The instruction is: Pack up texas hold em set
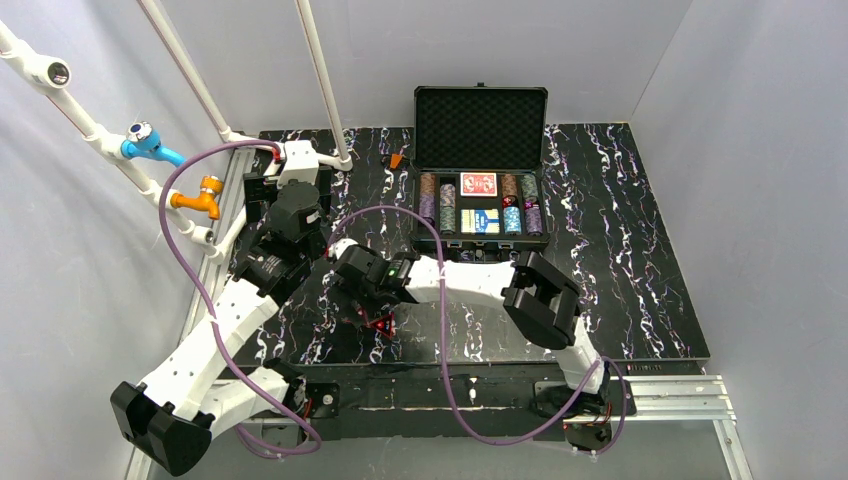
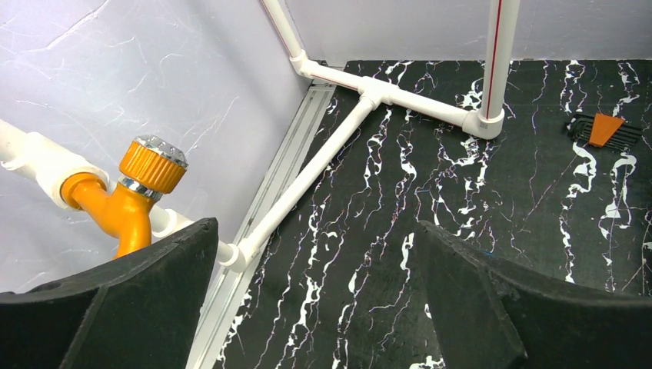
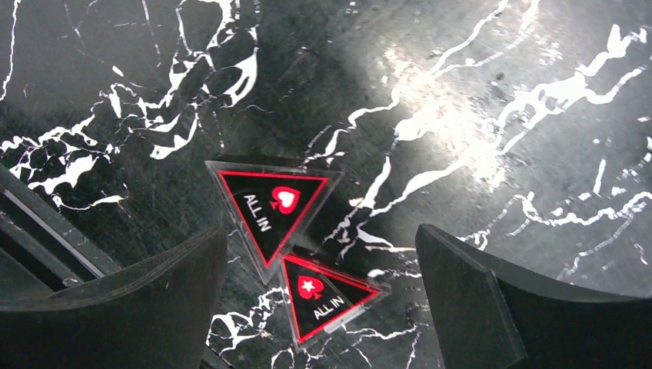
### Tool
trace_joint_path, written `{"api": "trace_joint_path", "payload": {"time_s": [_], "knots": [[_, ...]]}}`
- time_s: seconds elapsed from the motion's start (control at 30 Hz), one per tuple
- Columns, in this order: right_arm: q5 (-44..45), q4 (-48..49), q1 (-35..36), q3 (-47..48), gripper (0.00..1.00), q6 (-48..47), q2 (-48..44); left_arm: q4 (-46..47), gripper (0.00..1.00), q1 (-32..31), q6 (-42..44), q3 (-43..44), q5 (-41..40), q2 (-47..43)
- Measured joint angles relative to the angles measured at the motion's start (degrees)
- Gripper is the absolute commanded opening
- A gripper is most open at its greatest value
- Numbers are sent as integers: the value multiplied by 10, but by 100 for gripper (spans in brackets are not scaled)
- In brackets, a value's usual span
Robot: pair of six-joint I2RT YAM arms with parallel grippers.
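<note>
Right wrist view: my right gripper [image 3: 319, 246], jaws wide, hovers over the two triangles [image 3: 271, 207], loose on the near side of the case [image 1: 480, 115]. Chip stacks [image 1: 437, 202] and card decks [image 1: 479, 186] already sit inside it; I judge triangles and lid remain. Left gripper [image 2: 315, 238] is spread empty, left of the case.

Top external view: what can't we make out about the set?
- ALL IN triangles: mostly hidden under the right arm; one red corner shows.
- Chip stacks in the case: too small to count.
- Card decks: print too small to read.
</note>
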Motion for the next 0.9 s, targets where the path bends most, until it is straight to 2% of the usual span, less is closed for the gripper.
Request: {"api": "trace_joint_path", "payload": {"time_s": [0.6, 0.9], "knots": [[-87, -22, 12, 65, 100, -176, 68, 1, 98, 5, 3, -5, 0, -6], [-96, -28, 12, 94, 100, -223, 98, 1, 98, 7, 3, -5, 1, -6]]}}
